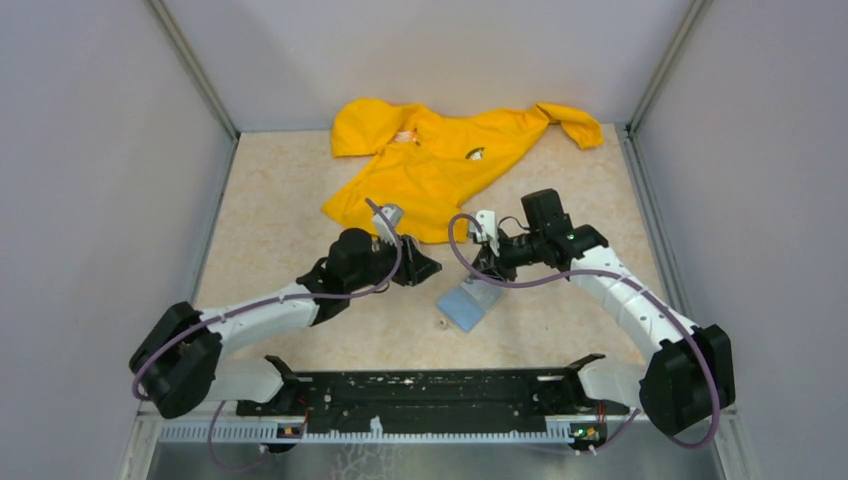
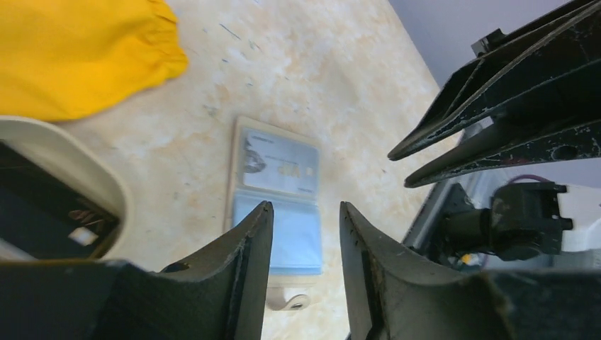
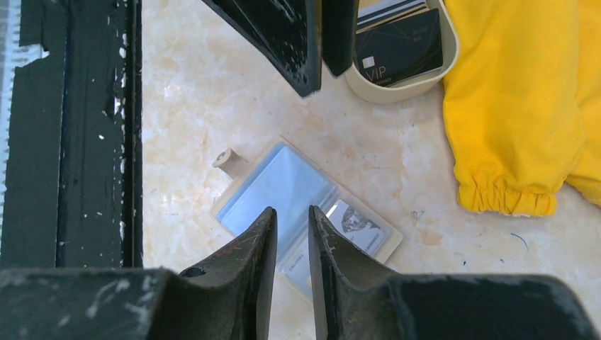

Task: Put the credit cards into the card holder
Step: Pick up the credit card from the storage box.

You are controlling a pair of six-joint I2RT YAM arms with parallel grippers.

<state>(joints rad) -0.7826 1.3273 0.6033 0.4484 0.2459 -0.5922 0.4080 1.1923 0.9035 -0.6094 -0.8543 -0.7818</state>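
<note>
Right gripper [image 3: 291, 212] fingers, nearest the lens, hang well above the card holder [image 3: 273, 185], jaws a narrow slit with nothing between them. Holder lies open and flat on the tabletop [image 3: 205, 85], bluish clear pockets up, snap tab [image 3: 225, 159] sticking out at one edge. Pale card [image 3: 358, 228] sits in one pocket.

Left gripper [image 2: 305, 207] is above the holder too, jaws moderately apart and empty.

Only the wrist views show the beige tray [image 3: 397, 92] near the holder, with the dark credit cards [image 3: 400, 46] stacked in it. Yellow garment [image 3: 517, 106] lies beyond the tray.

Overhead alone gives the arm poses. Both forearms reach inward from the outer bases. Both wrists tip down at the holder's far side: left gripper at its far-left, right gripper at its far edge.
</note>
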